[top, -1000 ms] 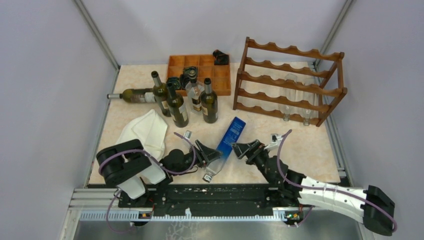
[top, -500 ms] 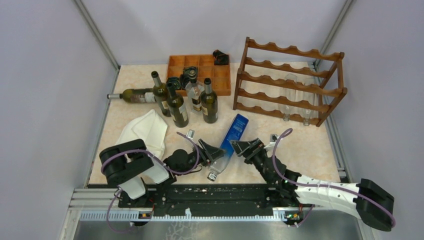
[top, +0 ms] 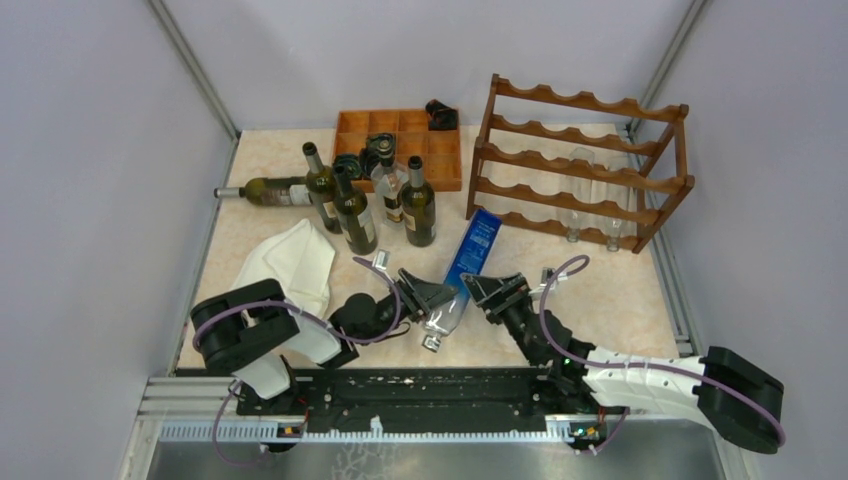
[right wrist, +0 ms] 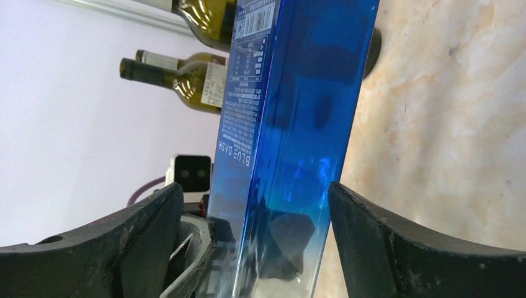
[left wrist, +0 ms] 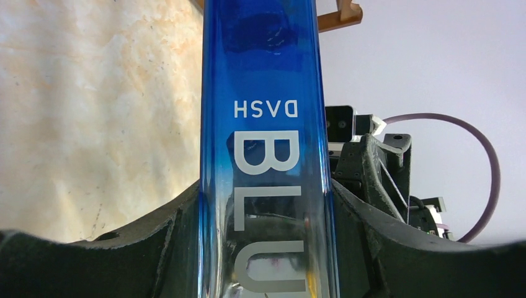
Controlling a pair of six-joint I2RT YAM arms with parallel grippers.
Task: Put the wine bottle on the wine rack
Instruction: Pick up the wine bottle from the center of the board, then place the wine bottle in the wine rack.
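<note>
The wine bottle [top: 472, 250] is a tall square blue one with a clear neck end, slanting from its cap near the arms' bases toward the wine rack [top: 580, 165]. My left gripper [top: 432, 300] is shut on its clear lower part; in the left wrist view both fingers press the wine bottle [left wrist: 263, 124] at my left gripper [left wrist: 265, 211]. My right gripper [top: 490, 290] is open just right of it. In the right wrist view its jaws straddle the wine bottle [right wrist: 291, 124] with a gap only at the left finger of my right gripper [right wrist: 254, 198].
Several dark green bottles [top: 350, 210] stand at the back left and one lies flat [top: 275, 190]. A white cloth [top: 290, 262] lies at the left. An orange-brown compartment tray [top: 400, 135] sits behind. Clear bottles [top: 590, 195] rest in the rack's lower tiers.
The left gripper has carried the blue bottle a little away from the bases, its base end nearer the rack. The right gripper has moved in around the bottle, its jaws narrowing slightly.
</note>
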